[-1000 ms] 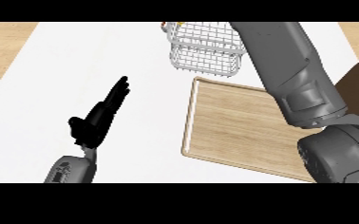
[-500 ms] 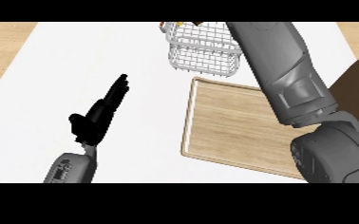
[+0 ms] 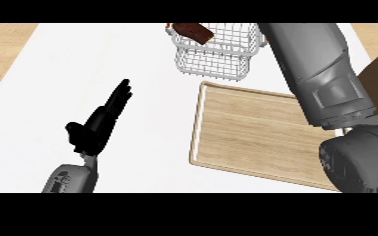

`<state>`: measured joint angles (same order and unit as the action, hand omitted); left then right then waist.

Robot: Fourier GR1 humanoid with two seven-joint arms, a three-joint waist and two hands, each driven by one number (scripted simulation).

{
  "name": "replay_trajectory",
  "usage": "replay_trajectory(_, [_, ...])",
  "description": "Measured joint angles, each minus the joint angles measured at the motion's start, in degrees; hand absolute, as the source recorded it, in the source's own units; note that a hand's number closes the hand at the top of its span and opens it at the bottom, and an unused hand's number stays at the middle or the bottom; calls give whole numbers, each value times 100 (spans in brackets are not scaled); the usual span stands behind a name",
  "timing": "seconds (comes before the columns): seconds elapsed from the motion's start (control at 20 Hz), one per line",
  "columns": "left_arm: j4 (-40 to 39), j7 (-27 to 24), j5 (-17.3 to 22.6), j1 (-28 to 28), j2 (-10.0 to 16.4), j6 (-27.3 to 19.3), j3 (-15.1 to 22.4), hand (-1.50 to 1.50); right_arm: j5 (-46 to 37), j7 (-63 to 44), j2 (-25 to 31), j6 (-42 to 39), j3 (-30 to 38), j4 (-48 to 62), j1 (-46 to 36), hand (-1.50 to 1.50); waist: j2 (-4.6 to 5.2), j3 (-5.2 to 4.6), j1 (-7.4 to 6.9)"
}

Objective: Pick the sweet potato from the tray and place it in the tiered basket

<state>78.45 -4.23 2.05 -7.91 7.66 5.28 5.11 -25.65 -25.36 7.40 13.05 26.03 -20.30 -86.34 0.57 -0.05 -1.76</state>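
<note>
**A:** Where is the left hand, and how are its fingers?

**B:** The left hand is in the lower left of the frame. Its fingers are straight and pressed together, pointing toward the upper right, with the thumb out to the left. It holds nothing.

**A:** And the right hand?

**B:** It is out of view. Only the right forearm shows, grey, running from the lower right corner up to the top edge.

**A:** What lies around them?

**B:** A white counter. A wooden tray sits right of centre, its right side hidden under the forearm. Just above the tray, at top centre, stands a white wire basket.

**A:** Where is the sweet potato?

**B:** The sweet potato, reddish brown, lies tilted at the basket's upper left corner, over the wire. I cannot tell whether it rests inside the top tier. It is well apart from the left hand.
</note>
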Motion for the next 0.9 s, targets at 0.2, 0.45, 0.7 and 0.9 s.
replay_trajectory(0.2, [17, -10, -5, 87, 26, 7, -20, 0, -243, 53, 441, 739, -64, -207, 119, -150, -18, 1, 58])
replay_trajectory(0.45, [4, -16, 29, 141, 22, 0, -87, 0, -116, 482, 929, 1112, 115, -678, 587, -150, -48, 7, 159])
replay_trajectory(0.7, [-112, -154, 8, 201, 18, 0, -133, 0, 457, 966, 1652, 547, 559, -1228, 1242, -150, -71, 9, 241])
replay_trajectory(0.9, [-151, -166, 1, 189, -11, -22, -160, 0, 849, 1195, 2213, -182, 793, -1637, 1967, -150, -85, 8, 288])
